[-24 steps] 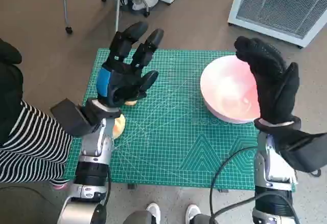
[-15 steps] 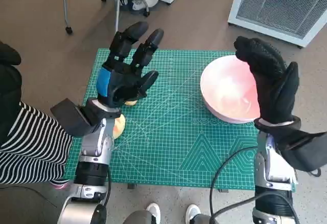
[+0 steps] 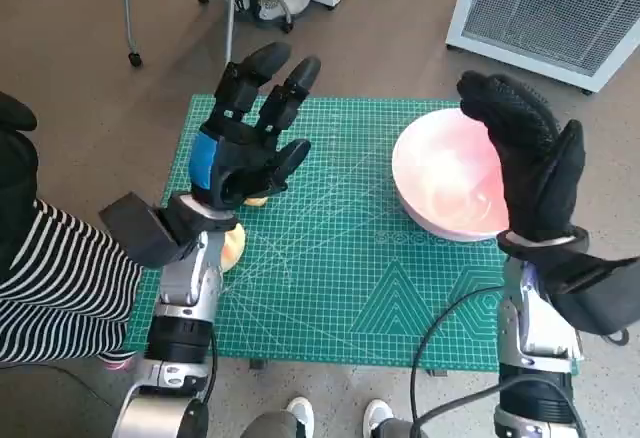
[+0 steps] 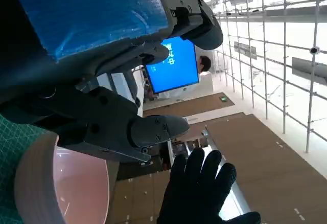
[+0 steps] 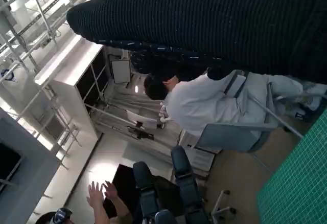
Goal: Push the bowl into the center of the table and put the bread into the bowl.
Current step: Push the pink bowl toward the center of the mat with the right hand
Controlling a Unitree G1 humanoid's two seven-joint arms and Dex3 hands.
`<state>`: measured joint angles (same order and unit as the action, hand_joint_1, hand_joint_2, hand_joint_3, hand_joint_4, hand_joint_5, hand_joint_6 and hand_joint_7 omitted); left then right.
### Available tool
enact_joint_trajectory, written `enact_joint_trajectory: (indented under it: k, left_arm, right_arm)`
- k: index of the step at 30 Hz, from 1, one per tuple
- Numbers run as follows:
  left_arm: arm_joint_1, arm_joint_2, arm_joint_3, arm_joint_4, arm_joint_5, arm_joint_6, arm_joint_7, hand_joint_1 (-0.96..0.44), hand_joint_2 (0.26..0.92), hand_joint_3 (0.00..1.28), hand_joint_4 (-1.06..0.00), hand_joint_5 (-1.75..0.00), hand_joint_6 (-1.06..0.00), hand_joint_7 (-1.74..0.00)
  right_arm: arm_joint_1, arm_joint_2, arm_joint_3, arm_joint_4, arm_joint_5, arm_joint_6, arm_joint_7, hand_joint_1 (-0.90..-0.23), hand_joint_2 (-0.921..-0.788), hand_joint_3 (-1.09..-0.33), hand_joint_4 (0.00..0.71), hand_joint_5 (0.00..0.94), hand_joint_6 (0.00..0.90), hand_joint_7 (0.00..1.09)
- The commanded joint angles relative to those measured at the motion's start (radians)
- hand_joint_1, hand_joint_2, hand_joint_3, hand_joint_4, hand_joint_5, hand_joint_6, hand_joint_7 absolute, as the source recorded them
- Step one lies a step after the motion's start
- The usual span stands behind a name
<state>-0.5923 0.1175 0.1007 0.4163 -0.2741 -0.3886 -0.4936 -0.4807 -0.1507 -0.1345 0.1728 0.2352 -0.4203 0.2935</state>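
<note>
So our pink bowl [image 3: 447, 180] sits at the mat's [image 3: 340, 268] far right corner. Bread [image 3: 232, 246] is at the left edge, mostly under our left arm. Left hand [image 3: 245, 148] hangs above it, fingers spread, holding nothing. Right hand [image 3: 530, 163] is raised flat beside the bowl, empty too.

Bowls: one pink bowl [image 3: 447, 186]
Bread: two pieces [image 3: 232, 247], partly hidden
Cutting mats: one green mat [image 3: 340, 258]
Robot hands: two, left hand [image 3: 246, 148], right hand [image 3: 532, 163]
</note>
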Motion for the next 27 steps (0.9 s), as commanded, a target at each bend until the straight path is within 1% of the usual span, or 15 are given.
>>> enact_joint_trajectory:
  k: [1,19,27]
  left_arm:
    - [-0.008,0.002,-0.003,0.004,0.011,-0.013,0.003,-0.08,0.79,0.49,-0.21,-0.21,0.0,-0.78]
    - [-0.004,0.001,-0.006,-0.003,0.008,-0.007,0.002,-0.11,0.79,0.49,-0.21,-0.22,0.0,-0.8]
    - [-0.001,0.001,-0.005,-0.009,0.003,-0.001,0.0,-0.12,0.791,0.49,-0.21,-0.23,0.0,-0.81]
  right_arm:
    - [0.025,-0.003,-0.003,0.002,0.009,0.017,0.007,-0.691,-0.921,-0.693,0.207,0.0,0.152,0.35]
    - [0.026,-0.003,-0.003,0.011,-0.001,0.009,0.001,-0.673,-0.921,-0.695,0.208,0.0,0.152,0.35]
    - [0.027,-0.004,-0.003,0.009,-0.003,0.012,0.0,-0.68,-0.921,-0.694,0.208,0.0,0.152,0.34]
